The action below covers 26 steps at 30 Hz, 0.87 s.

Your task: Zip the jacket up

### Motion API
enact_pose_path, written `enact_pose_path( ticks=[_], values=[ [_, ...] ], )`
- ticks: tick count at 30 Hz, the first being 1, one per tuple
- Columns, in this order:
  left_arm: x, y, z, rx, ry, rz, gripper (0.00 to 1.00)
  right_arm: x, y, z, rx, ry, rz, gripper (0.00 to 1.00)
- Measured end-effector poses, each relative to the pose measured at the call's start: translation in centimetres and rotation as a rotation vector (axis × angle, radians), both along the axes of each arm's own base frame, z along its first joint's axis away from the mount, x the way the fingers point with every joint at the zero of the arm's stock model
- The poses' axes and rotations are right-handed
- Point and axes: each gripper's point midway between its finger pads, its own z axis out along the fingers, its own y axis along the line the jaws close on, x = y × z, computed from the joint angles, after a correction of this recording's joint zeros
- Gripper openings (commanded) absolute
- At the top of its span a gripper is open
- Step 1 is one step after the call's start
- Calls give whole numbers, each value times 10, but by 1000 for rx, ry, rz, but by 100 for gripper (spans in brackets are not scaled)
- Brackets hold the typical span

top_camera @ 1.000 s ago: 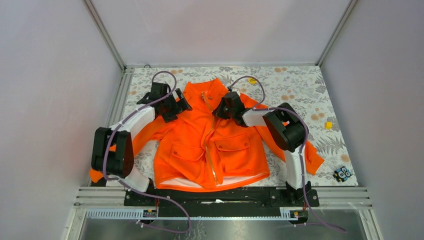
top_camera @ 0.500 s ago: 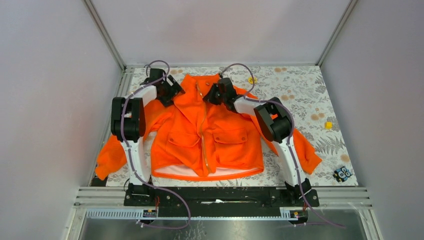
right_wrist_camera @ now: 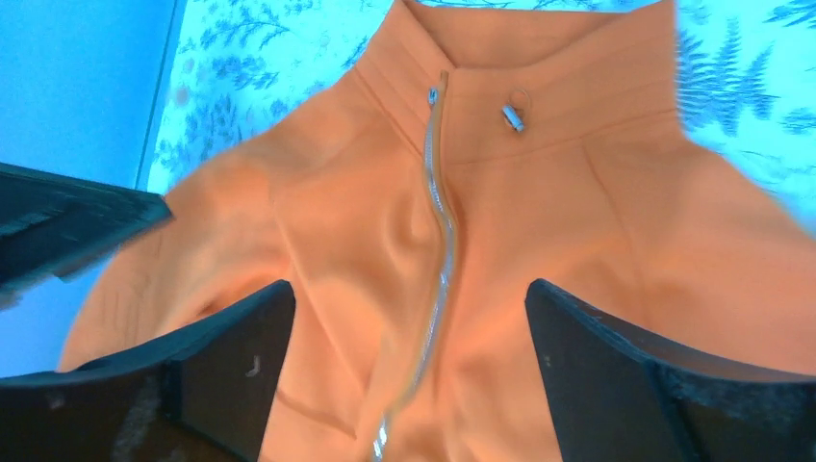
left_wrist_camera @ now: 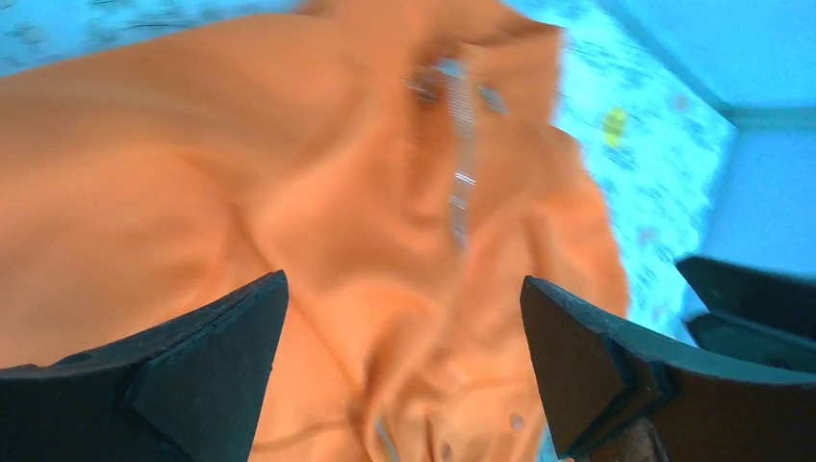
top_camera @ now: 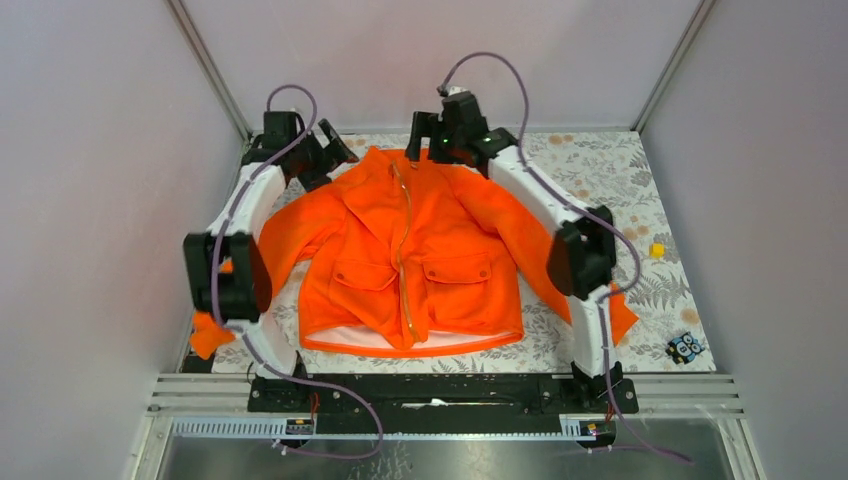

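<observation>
The orange jacket (top_camera: 410, 255) lies spread face up on the table, its collar toward the back. Its zipper (top_camera: 404, 260) runs closed down the middle. In the right wrist view the zipper (right_wrist_camera: 439, 221) reaches the collar, with a small metal pull (right_wrist_camera: 513, 116) lying beside it. My right gripper (top_camera: 426, 142) hovers open above the collar, nothing between its fingers (right_wrist_camera: 616, 375). My left gripper (top_camera: 332, 152) hangs open over the jacket's left shoulder. The left wrist view is blurred, with the jacket (left_wrist_camera: 289, 192) below the left gripper (left_wrist_camera: 404, 371).
A flower-patterned cloth (top_camera: 600, 170) covers the table. A small yellow block (top_camera: 657, 250) and a dark blue-black object (top_camera: 685, 347) lie at the right. Metal rails (top_camera: 700, 390) and grey walls enclose the space. One sleeve end (top_camera: 208, 335) hangs at the left edge.
My right gripper has opened and let go of the jacket near the collar. Both arms rose and moved toward the back. The jacket now lies straighter and farther back.
</observation>
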Motion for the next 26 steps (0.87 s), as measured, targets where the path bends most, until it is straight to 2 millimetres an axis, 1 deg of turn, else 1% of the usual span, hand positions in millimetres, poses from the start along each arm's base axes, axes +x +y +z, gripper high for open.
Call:
enact_pose_path(
  ticks=[1,3,6,8,9,11,12,13,14,18,20,21,23,24,26],
  values=[
    [-12,-9,28,2,-58,-35,99,-11,-10,17,-22,-8,2,100],
    [-36,-29,87,2,-193,-109,99,-41,-35,59,-57,-47,13,100],
    [-84,-55,178,-2,-428,-221,99,-94,-78,135,-59,-162,-4,100],
    [-120,-68,227,-15,-567,-290,99,-129,-107,190,-19,-277,-30,100],
    [-137,-69,248,-16,-631,-310,99,-151,-124,218,6,-344,-47,100],
    [-163,-67,277,-8,-725,-325,99,-185,-150,252,47,-439,-70,100],
    [-175,-64,292,2,-773,-326,99,-205,-165,268,70,-496,-83,100],
    [-185,-62,303,13,-809,-323,99,-221,-178,279,83,-540,-97,100],
    [-195,-59,315,26,-852,-314,99,-233,-188,287,94,-577,-110,100],
    [-228,-46,354,67,-994,-261,99,-281,-237,329,142,-759,-198,100],
    [-246,-40,371,81,-1064,-232,99,-298,-255,346,159,-830,-241,99],
    [-255,-36,380,88,-1101,-216,99,-308,-269,357,169,-877,-279,100],
    [-275,-30,398,101,-1182,-183,99,-316,-280,365,176,-917,-312,99],
    [-284,-27,406,106,-1218,-170,99,-319,-285,366,176,-938,-329,100],
    [-299,-22,420,114,-1284,-143,99,-322,-293,360,171,-959,-357,100]
  ],
)
